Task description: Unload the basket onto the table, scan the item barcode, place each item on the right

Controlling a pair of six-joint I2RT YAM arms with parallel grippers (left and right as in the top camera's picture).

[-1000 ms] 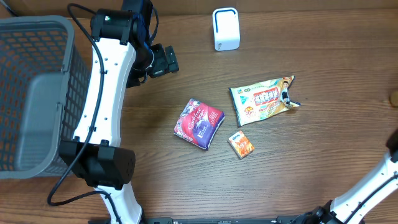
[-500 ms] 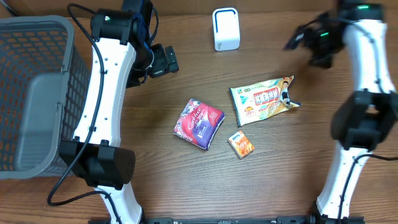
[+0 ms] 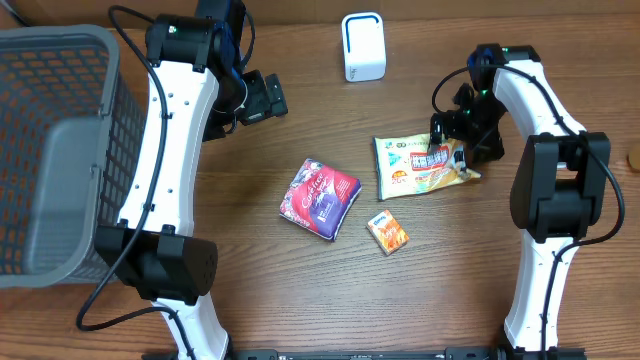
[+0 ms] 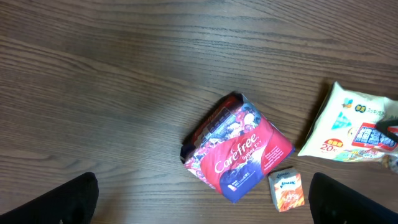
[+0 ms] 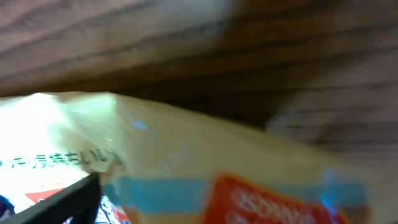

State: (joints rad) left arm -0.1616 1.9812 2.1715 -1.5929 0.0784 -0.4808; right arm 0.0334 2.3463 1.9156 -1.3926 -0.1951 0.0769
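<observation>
Woodgrain runs across the whole table [image 3: 480,300], dark brown and faintly glossy, with long streaks showing in both wrist views; nothing of the room shows beyond the tabletop except a pale sliver at the far left corner, too small to identify. At the left edge stands a grey mesh basket [image 3: 60,150], its rim cut off by the frame; at the far edge, near the middle, sits a small white scanner [image 3: 363,46], upright and well apart from everything else. Three goods lie loose mid-table: a pink and purple Carefree packet [image 3: 320,197], a small orange box [image 3: 388,232] just beside it toward the near edge, and a white pouch of wipes to their right, flat on the wood. The right gripper [image 3: 452,150] is down at the pouch's right end, over its crimped edge; its wrist view is about half filled by blurred pouch film, with one dark finger [image 5: 62,202] in the lower corner; whether the fingers are clamped on the pouch or merely around it I cannot tell. The left gripper [image 3: 262,98] hangs above bare wood between basket and scanner, fingers [image 4: 68,202] spread wide and grasping nothing.
</observation>
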